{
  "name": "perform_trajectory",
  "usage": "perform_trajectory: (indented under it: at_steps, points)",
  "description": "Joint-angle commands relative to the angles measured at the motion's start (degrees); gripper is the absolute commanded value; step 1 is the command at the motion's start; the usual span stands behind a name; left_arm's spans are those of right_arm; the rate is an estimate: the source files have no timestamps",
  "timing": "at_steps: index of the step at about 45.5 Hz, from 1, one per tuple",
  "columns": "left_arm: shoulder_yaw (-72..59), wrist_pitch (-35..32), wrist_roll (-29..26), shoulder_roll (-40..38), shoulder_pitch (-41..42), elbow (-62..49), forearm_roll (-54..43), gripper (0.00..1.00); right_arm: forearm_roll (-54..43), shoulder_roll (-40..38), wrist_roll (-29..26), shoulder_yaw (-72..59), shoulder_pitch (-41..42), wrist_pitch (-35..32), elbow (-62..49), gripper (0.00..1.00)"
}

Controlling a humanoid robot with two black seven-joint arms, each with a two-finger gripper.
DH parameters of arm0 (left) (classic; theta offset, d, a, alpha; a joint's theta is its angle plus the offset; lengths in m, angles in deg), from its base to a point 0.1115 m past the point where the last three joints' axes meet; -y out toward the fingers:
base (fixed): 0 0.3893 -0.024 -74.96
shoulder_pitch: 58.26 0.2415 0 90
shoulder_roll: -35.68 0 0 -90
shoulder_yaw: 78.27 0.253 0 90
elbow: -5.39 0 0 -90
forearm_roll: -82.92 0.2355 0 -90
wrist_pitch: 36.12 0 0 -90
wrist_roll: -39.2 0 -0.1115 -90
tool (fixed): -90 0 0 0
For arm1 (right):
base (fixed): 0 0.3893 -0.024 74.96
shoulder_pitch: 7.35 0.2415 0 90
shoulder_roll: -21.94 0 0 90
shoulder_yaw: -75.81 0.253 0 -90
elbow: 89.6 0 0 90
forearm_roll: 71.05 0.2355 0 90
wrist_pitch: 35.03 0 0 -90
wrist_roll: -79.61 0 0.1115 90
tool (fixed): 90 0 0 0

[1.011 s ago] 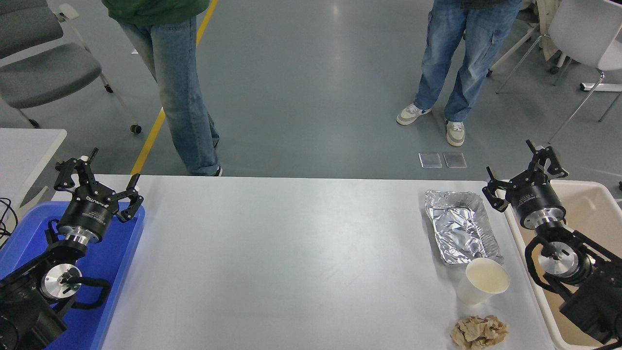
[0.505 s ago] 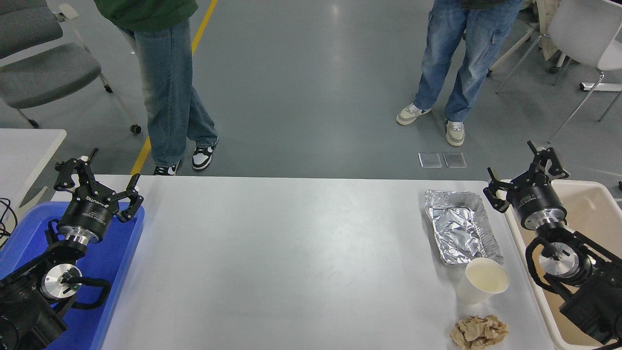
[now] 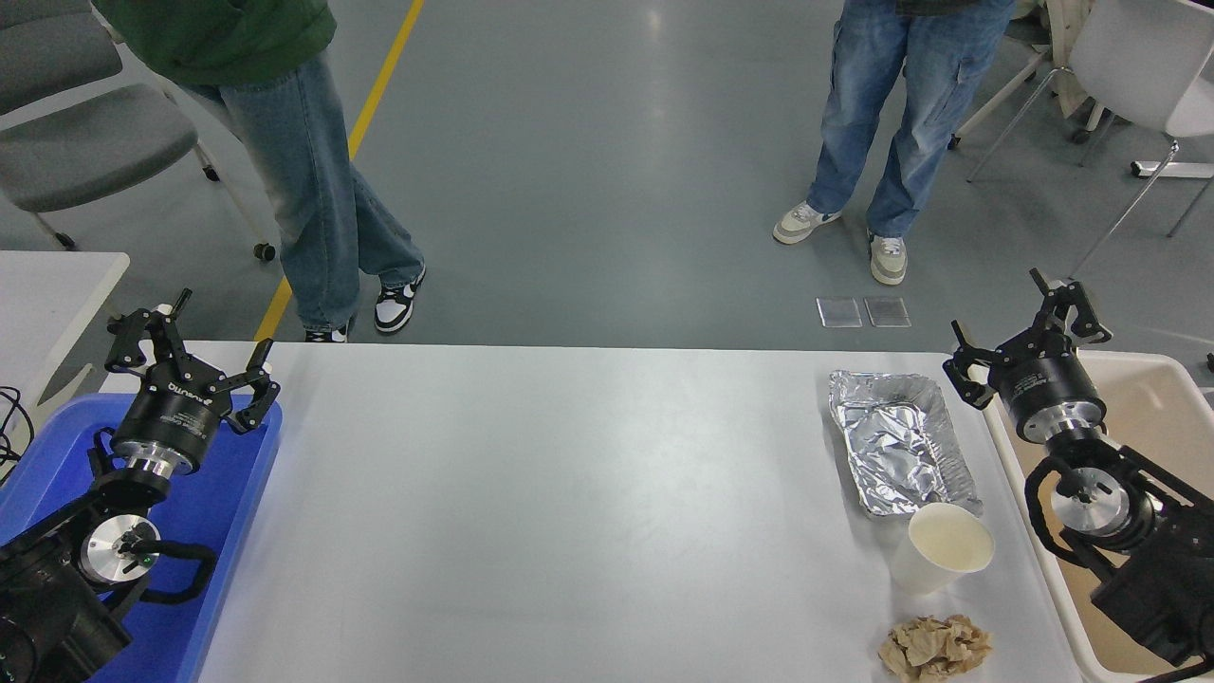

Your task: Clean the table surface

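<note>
The white table surface fills the middle of the head view. Along its right side lie an empty foil tray, an upright white paper cup and a crumpled brown paper wad. My right gripper hangs open above the far right corner, just right of the foil tray, holding nothing. My left gripper is parked open over the far left corner, above the blue bin, and is also empty.
A blue bin sits at the table's left edge and a beige bin at its right edge. Two people in jeans stand beyond the far side. A smaller white table corner shows at left, chairs behind.
The person at the far left has stepped leftward. My right gripper has shifted very slightly; the left arm and the items on the table have stayed put.
</note>
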Motion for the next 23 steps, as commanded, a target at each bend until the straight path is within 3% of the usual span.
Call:
perform_trajectory:
  at_steps: [1, 23]
  points:
    - [0.0, 0.2, 0.1, 0.0, -0.1, -0.1, 0.0, 1.00, 0.1, -0.2, 0.1, 0.4, -0.1, 0.1, 0.0, 1.00]
    - [0.0, 0.4, 0.1, 0.0, -0.1, 0.0, 0.0, 1.00, 0.2, -0.9, 0.1, 0.5, 0.3, 0.2, -0.1, 1.00]
